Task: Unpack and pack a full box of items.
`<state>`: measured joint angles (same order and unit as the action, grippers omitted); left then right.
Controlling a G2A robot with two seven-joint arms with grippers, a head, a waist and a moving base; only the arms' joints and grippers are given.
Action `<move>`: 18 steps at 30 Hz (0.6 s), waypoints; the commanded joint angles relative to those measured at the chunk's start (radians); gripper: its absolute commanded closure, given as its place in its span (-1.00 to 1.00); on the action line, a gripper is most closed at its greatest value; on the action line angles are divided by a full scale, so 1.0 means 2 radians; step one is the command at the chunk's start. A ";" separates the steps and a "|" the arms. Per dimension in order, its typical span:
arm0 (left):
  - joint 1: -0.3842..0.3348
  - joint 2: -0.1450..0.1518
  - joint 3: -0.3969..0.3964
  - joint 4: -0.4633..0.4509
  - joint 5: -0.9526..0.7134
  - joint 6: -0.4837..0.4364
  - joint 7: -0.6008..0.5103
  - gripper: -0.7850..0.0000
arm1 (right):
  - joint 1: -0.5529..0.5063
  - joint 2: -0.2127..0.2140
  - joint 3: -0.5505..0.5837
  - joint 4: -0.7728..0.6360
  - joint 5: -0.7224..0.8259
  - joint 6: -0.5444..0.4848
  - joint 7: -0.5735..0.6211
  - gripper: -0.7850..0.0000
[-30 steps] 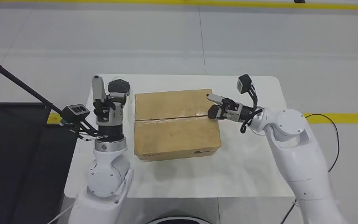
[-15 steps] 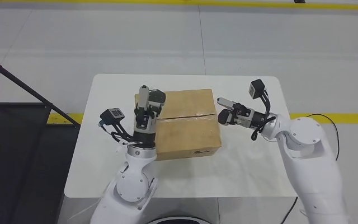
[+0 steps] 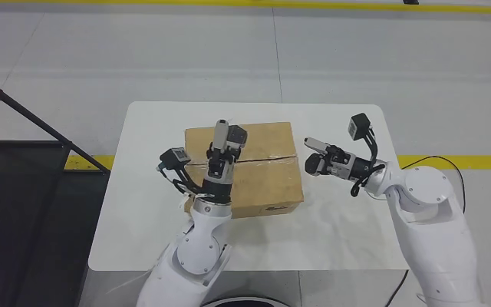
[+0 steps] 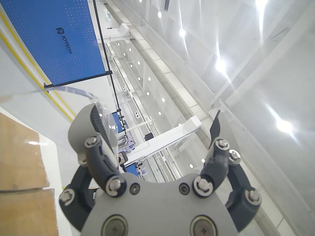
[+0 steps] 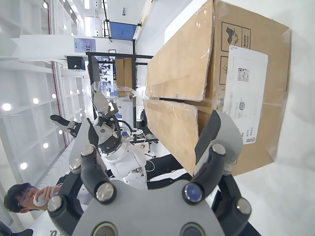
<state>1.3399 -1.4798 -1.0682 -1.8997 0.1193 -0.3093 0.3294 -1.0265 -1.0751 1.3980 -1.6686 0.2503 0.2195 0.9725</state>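
Both grippers open, cardboard box shut at mid-table

The left gripper (image 4: pixel 155 124) has its jaws spread wide with nothing between them. A curling strip of clear tape (image 4: pixel 71 90) clings to one finger and trails off toward the left edge of the left wrist view. In the top view this gripper (image 3: pixel 229 132) stands above the box (image 3: pixel 265 180), a little left of frame centre, over the seam between the two top flaps. The right gripper (image 3: pixel 309 152) is also wide open and empty, just beside the box's right end and apart from it. The box sits at the middle of the white table (image 3: pixel 337 230), its flaps lying down.
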 commanded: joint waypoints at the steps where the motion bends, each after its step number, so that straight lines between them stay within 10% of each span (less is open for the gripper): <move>1: -0.005 -0.002 0.002 0.008 -0.001 0.000 0.000 -1.00 | 0.000 0.000 -0.001 0.002 0.001 -0.001 -0.001 -1.00; 18: -0.042 -0.019 0.035 0.059 -0.021 -0.004 0.010 -1.00 | -0.025 0.009 0.032 -0.012 0.009 -0.003 -0.021 -1.00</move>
<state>1.2593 -1.5162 -1.0001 -1.7856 0.0767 -0.3184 0.3489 -1.0699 -1.0577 1.4526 -1.6879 0.2664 0.2143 0.9360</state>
